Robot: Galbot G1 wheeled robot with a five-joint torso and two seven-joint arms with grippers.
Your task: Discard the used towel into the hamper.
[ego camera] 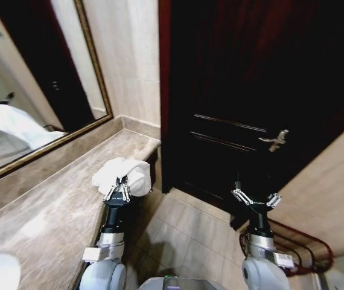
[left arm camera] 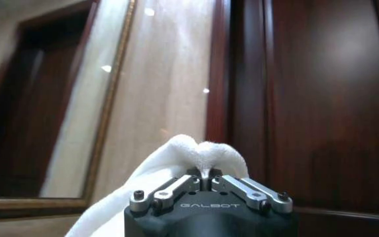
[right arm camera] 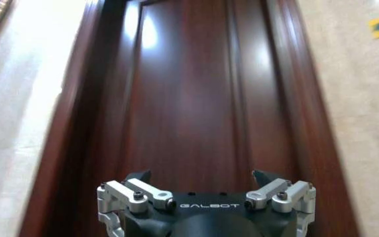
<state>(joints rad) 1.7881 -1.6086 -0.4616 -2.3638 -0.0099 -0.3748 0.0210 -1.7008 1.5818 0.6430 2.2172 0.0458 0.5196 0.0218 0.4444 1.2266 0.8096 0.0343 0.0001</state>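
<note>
**A:** Starting on the left: big gold-framed mirror (ego camera: 45, 130) along the wall, marble counter (ego camera: 51, 211) running under it. Bit of something white and round at the near corner, cut off by the edge, can't tell what.

**B:** And the left gripper (ego camera: 117, 188)?

**A:** Up at the counter's front edge, near its far end. Pinched tight on a white towel (ego camera: 124, 174). From the left wrist view, clear as day: fingers pressed together with a fold of towel (left arm camera: 196, 153) squeezed between them, rest of the cloth bunched over and hanging down one side of the left gripper (left arm camera: 206, 178).

**B:** Towel on the counter or lifted?

**A:** Bunched up right at the counter edge, held up in the air by the left gripper.

**B:** OK, moving right?

**A:** Dark wooden door (ego camera: 250, 90) with a metal lever handle (ego camera: 274, 140), tiled floor (ego camera: 190, 232) below. Then the right gripper (ego camera: 255, 198), raised in front of the door, wide open, gripping nothing. Same thing in its own wrist view: right gripper (right arm camera: 201, 177) with fingers spread far apart, plain door panel behind.

**B:** Hamper?

**A:** Down on the floor at the far right, just beside the right arm. Dark reddish wire hamper (ego camera: 305, 248), rim showing, partly hidden behind the arm. Well apart from the towel.
</note>
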